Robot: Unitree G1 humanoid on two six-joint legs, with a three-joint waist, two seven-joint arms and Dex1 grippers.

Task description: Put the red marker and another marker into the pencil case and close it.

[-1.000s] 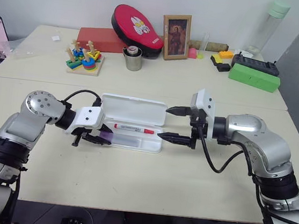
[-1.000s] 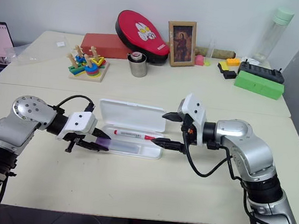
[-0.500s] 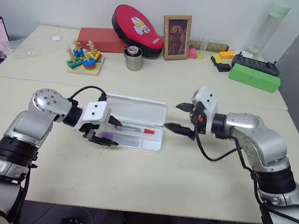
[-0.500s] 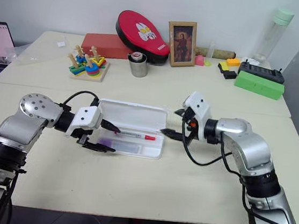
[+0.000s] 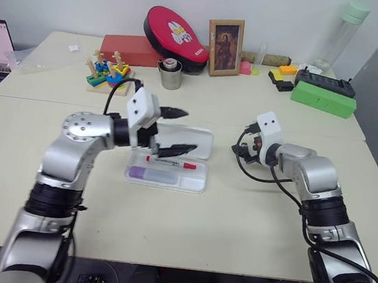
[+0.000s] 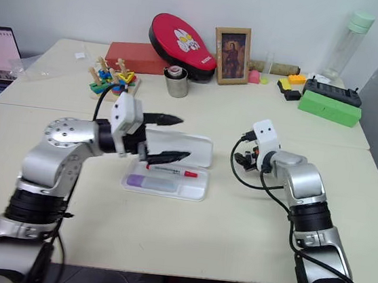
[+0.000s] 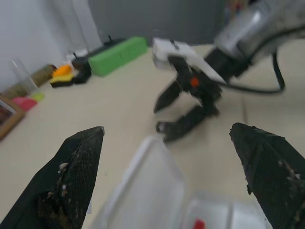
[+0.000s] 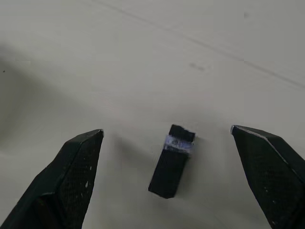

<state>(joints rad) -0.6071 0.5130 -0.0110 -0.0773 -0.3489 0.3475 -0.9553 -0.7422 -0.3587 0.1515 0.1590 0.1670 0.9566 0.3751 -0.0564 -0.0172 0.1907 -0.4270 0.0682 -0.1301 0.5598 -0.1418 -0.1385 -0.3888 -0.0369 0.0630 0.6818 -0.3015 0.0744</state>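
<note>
So the case (image 5: 167, 170) sits open on the tabletop (image 5: 186, 230), a bit left of center in the head views, lid (image 5: 189, 141) tipped up behind the tray. Both markers are in it: the red marker (image 5: 171, 161) lies along the back half of the tray with its red cap toward the right of the frame, and the lavender marker (image 5: 152, 175) lies just in front of it, nearer the tray's left end. The left gripper (image 5: 177, 130) hangs above the case's back left part, pointing to the right of the frame, fingers spread wide with nothing between them; one finger (image 5: 173, 112) is up over the lid, the other is lower, right above the red marker, can't tell if it touches. The right gripper (image 7: 178, 110) is off to the right of the case, well apart from it, angled down at the tabletop, fingers wide open and empty too. In the right wrist view there's a small dark stubby piece (image 8: 172, 161) with a pale band lying on the bare tabletop between its fingers (image 8: 71, 179), not touched by either. Along the back of the tabletop: a green box (image 5: 321, 97), a red pouch (image 5: 174, 32), a photo frame (image 5: 224, 47) and a metal cup (image 5: 170, 75).
</note>
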